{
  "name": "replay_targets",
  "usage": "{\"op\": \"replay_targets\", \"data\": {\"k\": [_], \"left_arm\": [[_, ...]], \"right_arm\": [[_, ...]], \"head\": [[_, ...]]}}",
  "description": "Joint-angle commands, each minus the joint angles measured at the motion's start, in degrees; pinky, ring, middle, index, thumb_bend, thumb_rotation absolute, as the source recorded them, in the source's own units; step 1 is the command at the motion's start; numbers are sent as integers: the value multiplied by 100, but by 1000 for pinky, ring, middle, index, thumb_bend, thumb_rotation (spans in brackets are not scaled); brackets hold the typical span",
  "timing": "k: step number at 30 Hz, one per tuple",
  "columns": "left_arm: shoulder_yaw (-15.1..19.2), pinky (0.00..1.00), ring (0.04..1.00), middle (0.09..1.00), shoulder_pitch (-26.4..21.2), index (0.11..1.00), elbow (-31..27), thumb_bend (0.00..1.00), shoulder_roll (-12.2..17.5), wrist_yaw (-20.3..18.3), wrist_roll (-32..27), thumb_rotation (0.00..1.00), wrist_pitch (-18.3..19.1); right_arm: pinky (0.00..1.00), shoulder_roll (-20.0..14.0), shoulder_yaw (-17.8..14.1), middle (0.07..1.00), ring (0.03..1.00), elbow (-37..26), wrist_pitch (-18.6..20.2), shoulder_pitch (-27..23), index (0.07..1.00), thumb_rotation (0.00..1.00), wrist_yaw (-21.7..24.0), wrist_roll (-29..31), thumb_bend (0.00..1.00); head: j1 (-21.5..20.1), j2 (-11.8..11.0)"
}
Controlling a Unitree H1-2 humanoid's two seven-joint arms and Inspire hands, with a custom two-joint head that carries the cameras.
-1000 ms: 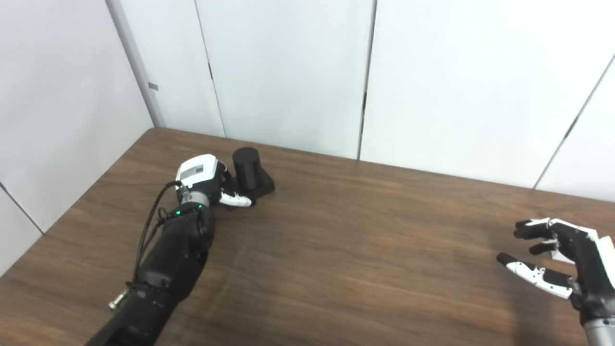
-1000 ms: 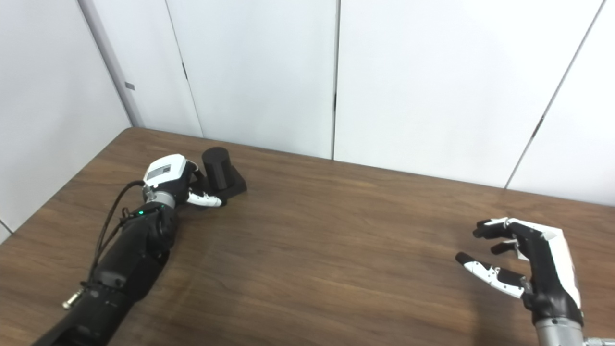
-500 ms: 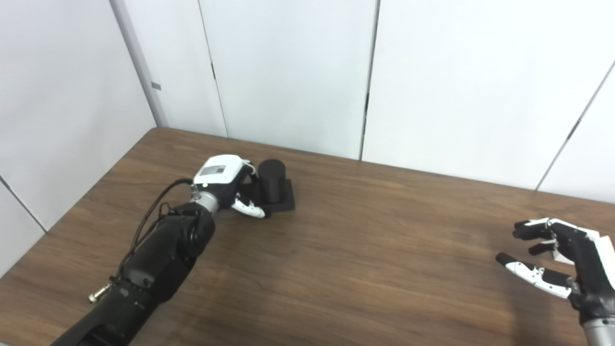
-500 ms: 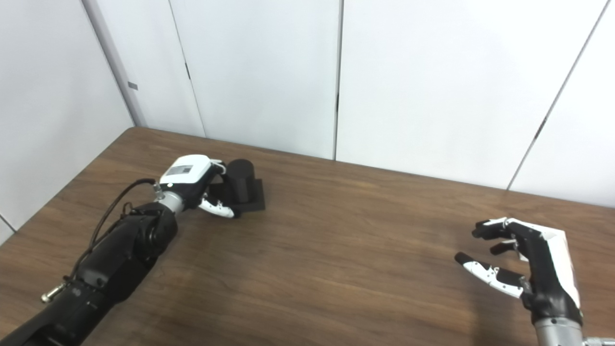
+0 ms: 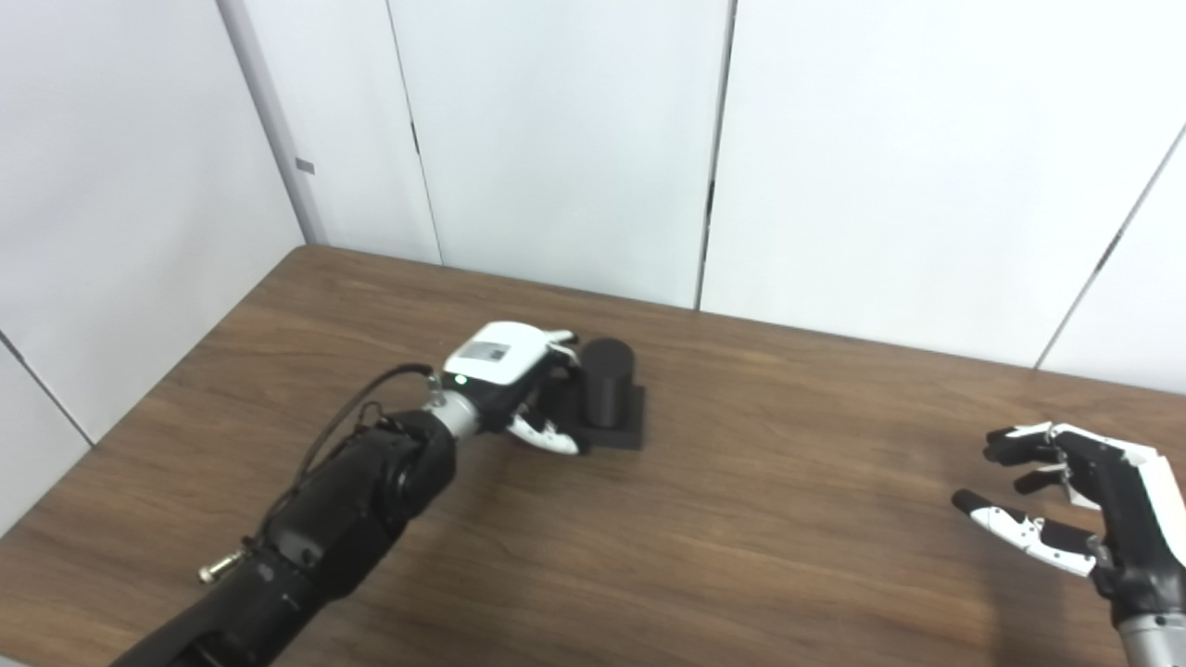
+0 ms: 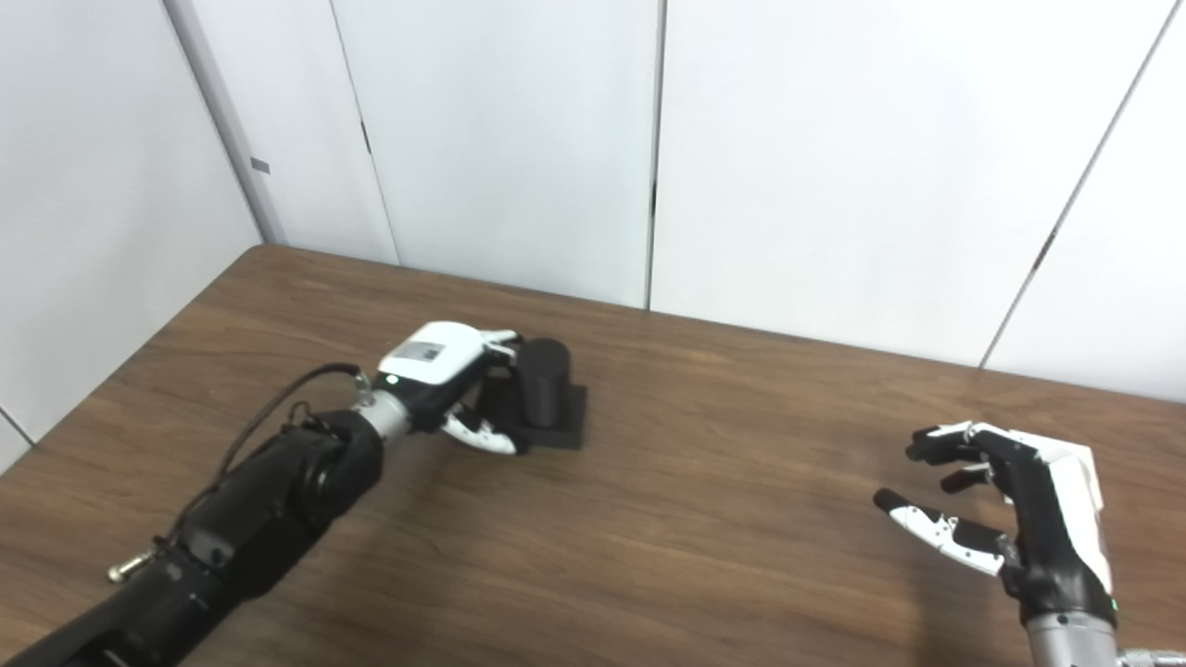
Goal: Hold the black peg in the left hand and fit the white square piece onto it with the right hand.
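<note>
On the bench, left of centre: left hand with its fingers open beside the black peg, thumb lying along the near edge of the peg's base.
Left fingers: open beside the peg; whether they touch it cannot be told.
Black peg: one, an upright dark cylinder on a flat square black base, the base resting on the bench, just right of the left hand.
Right fingers: spread and curled loosely, thumb pointing left, holding nothing.
Right hand: one, at the right side near the front, well apart from the peg, hanging just over the wood.
White square piece: a small white patch shows behind the right hand in the left eye view; too hidden to tell if it is the piece.
Arms: two, a black left forearm with a cable looped beside the wrist, and a right wrist at the bottom edge.
Bench: one, dark brown wood grain.
Backdrop: white wall panels with dark seams.
</note>
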Motion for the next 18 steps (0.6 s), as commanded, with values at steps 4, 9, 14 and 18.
{"op": "replay_targets", "data": {"k": [4,9,14,18], "left_arm": [[-592,863,910,913,170,614,-2,845,-287,-406,119,210,-431],[-864,871,912,908,141,614,-102,853,-414,-511,48,204,-598],[-1041,833,895,898,121,599,-60,879,-550,-490,-12,198,-788],[-1169,829,895,897,106,593,62,895,-660,-421,80,168,-897]], "right_arm": [[486,-49,-29,639,616,-124,-263,-218,490,115,-146,-35,502],[480,-36,-10,635,609,-89,-380,-221,490,115,-208,-58,502],[490,-20,10,638,613,-64,-381,-227,491,118,-257,-92,503],[496,13,43,641,621,-62,-372,-214,491,118,-281,-108,502]], "head": [[-99,28],[-291,54],[-538,71],[-633,76]]}}
